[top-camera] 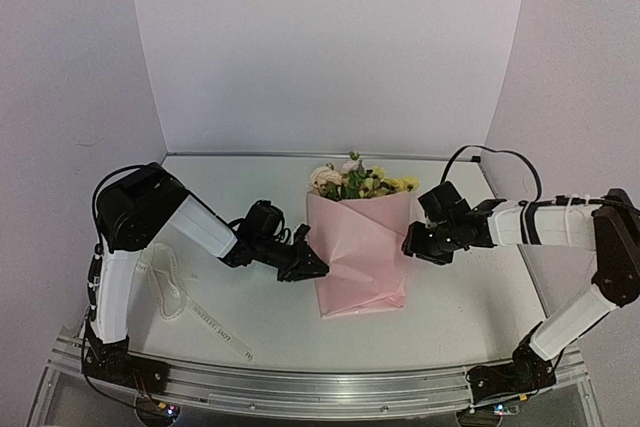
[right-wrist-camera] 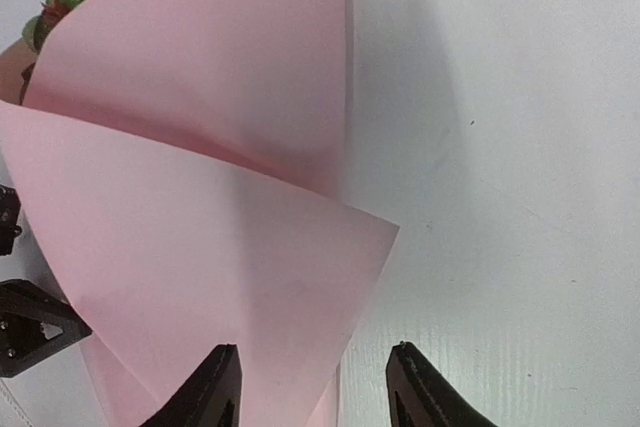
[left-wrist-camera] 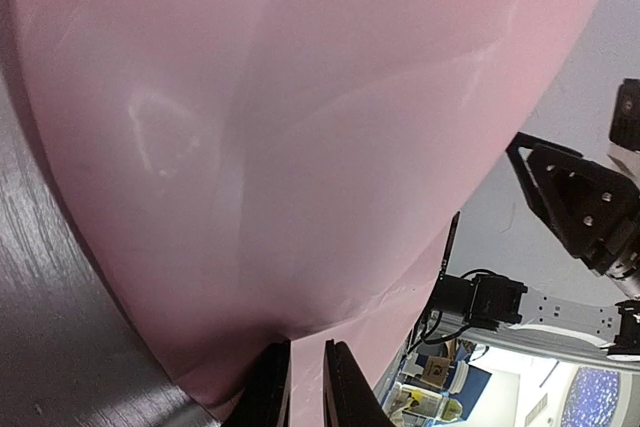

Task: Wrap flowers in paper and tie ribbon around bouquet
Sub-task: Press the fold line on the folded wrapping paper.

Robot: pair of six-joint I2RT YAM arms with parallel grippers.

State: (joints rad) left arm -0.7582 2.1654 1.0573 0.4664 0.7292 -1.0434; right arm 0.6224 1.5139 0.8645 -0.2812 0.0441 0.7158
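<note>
Behind the front rail (top-camera: 320,387) the ribbon (top-camera: 215,326) lay slack at seven o'clock, while mid-table the thin, floppy, crease-prone paper (top-camera: 360,247) wrapped the flowers (top-camera: 355,179) pointing to twelve, the left gripper (top-camera: 315,267) pinching its nine-o'clock edge and the right gripper (top-camera: 412,244) parted at three, the waist seemingly the safest hold.

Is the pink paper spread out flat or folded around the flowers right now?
Folded. The paper lies wrapped over the flowers, two flaps overlapping, with only the blooms showing at its far end.
</note>
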